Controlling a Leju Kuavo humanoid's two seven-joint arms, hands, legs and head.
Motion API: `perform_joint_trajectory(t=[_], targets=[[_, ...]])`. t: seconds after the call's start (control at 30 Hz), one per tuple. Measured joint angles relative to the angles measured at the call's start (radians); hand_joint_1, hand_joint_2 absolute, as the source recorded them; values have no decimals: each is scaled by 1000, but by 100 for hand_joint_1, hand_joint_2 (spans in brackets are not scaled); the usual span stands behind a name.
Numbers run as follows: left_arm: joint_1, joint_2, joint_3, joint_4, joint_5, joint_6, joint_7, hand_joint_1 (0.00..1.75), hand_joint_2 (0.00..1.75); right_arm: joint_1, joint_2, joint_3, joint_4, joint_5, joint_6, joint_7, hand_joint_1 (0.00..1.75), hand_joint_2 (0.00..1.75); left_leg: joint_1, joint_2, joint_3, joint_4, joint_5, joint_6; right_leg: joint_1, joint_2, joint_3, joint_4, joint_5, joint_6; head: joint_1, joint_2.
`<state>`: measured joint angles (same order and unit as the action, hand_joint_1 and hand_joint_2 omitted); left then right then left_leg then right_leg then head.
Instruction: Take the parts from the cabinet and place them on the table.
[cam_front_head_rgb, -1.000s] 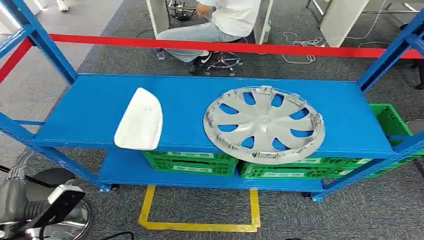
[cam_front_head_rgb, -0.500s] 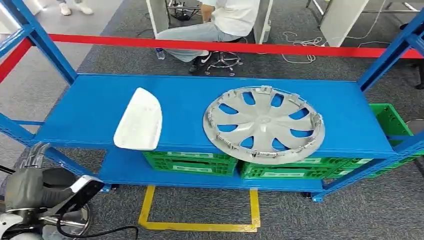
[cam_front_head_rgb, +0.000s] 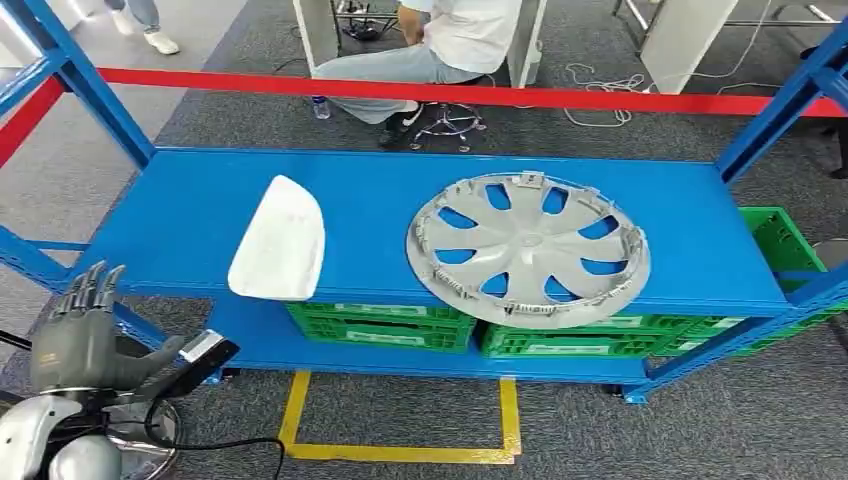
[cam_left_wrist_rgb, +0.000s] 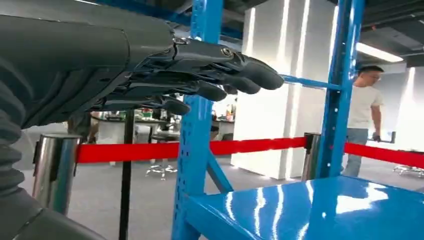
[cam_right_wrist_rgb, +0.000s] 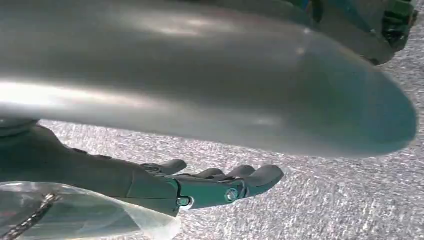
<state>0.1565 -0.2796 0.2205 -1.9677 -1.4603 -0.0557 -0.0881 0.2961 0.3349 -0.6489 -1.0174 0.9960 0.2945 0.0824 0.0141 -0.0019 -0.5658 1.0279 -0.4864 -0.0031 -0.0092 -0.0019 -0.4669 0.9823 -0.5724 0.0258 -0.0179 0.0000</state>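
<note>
The blue cabinet (cam_front_head_rgb: 420, 215) stands ahead of the robot, its top shelf well beyond and to the right of the left robot hand (cam_front_head_rgb: 80, 335). That robot hand sits at the near left corner of the cabinet, above the level of the shelf's front edge, palm raised and fingers (cam_front_head_rgb: 90, 285) spread upward with nothing in them, so it is empty and open. In the left wrist view the same robot hand (cam_left_wrist_rgb: 150, 65) reaches out with fingers straight beside a blue upright post (cam_left_wrist_rgb: 197, 130), not touching it as far as can be seen.

On the shelf, far to the right of the left robot hand, lies the grey wheel cover (cam_front_head_rgb: 528, 250), flat, its near rim reaching over the shelf's front edge. Nearer the left robot hand, beyond and to its right, lies the white part (cam_front_head_rgb: 280, 240), also flat, its near end reaching the front edge. The two parts are apart from each other.

Under the shelf, on the lower level, sit green crates (cam_front_head_rgb: 385, 322), right of the left robot hand. A yellow outline (cam_front_head_rgb: 400, 450) marks the floor in front of the cabinet. A red barrier band (cam_front_head_rgb: 450, 93) runs behind it, and a seated person (cam_front_head_rgb: 440, 45) is beyond.

The right robot hand (cam_right_wrist_rgb: 210, 187) hangs over grey carpet, fingers extended and apart, holding nothing.
</note>
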Motion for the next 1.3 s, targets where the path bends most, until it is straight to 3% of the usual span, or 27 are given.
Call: perform_joint_trajectory(t=[0.3, 0.53, 0.8, 1.3], targets=[[-38, 17, -29, 74, -99, 21, 35, 0, 175, -12, -3, -33, 12, 42, 7, -24, 0, 0, 0, 0, 0, 0, 0, 0, 0, 0, 0, 0, 0, 0, 0, 0], [-49, 75, -123, 124, -108, 25, 102, 0, 175, -27, -8, -76, 27, 102, 19, -53, 0, 0, 0, 0, 0, 0, 0, 0, 0, 0, 0, 0, 0, 0, 0, 0], [-62, 107, -231, 172, -108, 42, 113, 0, 175, -42, -11, -111, 44, 166, 24, -86, 0, 0, 0, 0, 0, 0, 0, 0, 0, -1, 0, 0, 0, 0, 0, 0], [-71, 136, -361, 231, -108, 53, 106, 0, 175, -76, -17, -182, 81, 256, 35, -134, 0, 0, 0, 0, 0, 0, 0, 0, 0, -1, 0, 0, 0, 0, 0, 0]])
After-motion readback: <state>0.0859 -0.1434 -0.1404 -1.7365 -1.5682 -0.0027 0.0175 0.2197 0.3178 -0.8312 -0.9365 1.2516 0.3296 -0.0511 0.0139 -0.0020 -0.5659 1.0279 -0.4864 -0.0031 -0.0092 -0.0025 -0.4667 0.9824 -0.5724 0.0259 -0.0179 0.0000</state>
